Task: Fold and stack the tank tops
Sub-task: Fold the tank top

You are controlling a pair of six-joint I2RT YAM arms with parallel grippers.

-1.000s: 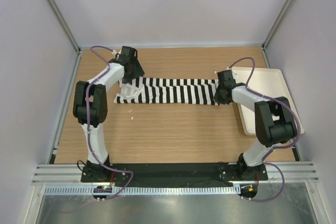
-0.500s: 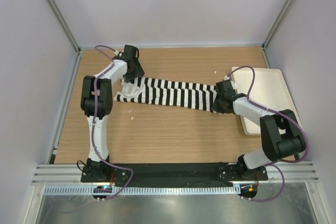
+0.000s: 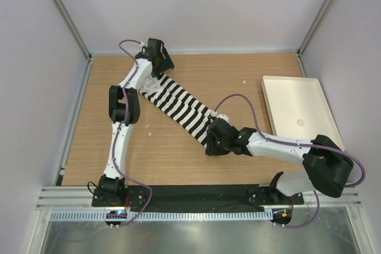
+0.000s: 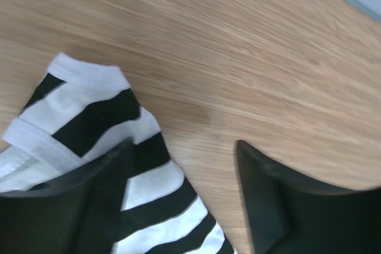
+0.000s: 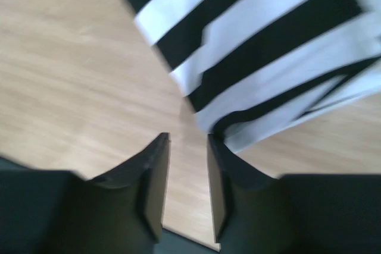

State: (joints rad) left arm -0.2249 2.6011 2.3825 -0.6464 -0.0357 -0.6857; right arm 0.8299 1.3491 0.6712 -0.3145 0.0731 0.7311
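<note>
Striped tank top [image 3: 178, 106] stretched across counter [image 3: 172, 162]: left hand [image 4: 184, 150] wide at 11 o'clock, right hand [image 5: 187, 138] narrow at 5 o'clock, grip unclear.

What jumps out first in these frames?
The black-and-white striped tank top, pulled into a narrow diagonal band across the wooden table, far left to centre. The left gripper sits at its far end and the right gripper at its near end. A white tray lies at the right.

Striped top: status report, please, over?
Left gripper open over tank top, far end. Right gripper partly open at near end, grip unclear. Top stretched diagonally, unfolded. White tray apart, at right.
</note>
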